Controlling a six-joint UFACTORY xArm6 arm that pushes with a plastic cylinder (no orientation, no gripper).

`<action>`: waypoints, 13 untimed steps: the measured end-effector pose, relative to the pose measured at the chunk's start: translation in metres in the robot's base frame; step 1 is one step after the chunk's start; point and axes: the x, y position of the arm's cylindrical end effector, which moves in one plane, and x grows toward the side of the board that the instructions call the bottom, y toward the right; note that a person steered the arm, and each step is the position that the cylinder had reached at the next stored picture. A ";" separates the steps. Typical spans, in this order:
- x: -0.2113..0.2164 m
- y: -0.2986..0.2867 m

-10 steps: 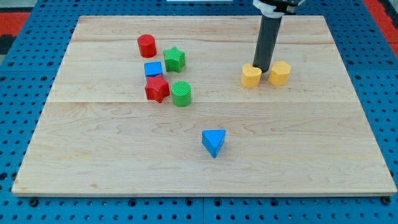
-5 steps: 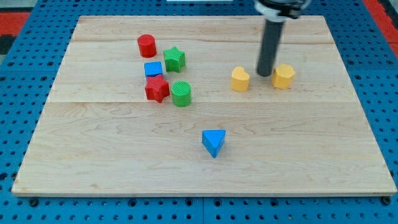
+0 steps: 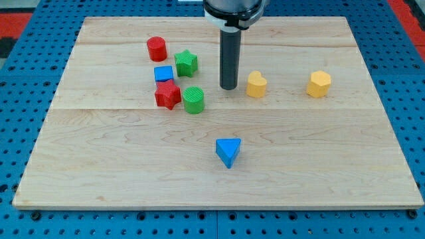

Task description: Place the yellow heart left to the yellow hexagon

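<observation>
Yellow heart block (image 3: 256, 84) stands on the light wooden surface (image 3: 319, 166), at the view's right of centre, well apart from the yellow hexagon block (image 3: 319, 84), which is further to the view's right at about the same height. My tip (image 3: 228, 87), the lower end of the dark rod, rests on the surface just beside the heart on its left side; I cannot tell if they touch. This end effector is a plain rod with no jaws, and it holds nothing. At the view's left of my tip is a group: red cylinder (image 3: 157, 49), green star (image 3: 186, 64), blue cube (image 3: 163, 74), red star (image 3: 167, 95), green cylinder (image 3: 194, 100). A blue triangle (image 3: 228, 151) lies alone toward the view's bottom.
</observation>
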 end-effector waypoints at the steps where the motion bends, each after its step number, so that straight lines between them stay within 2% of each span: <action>1: 0.006 0.050; 2: -0.013 0.037; 3: -0.020 0.068; 4: 0.003 0.106; 5: -0.010 0.056; 6: 0.020 0.040; 10: 0.022 0.031; 12: 0.061 -0.043; 13: 0.095 -0.027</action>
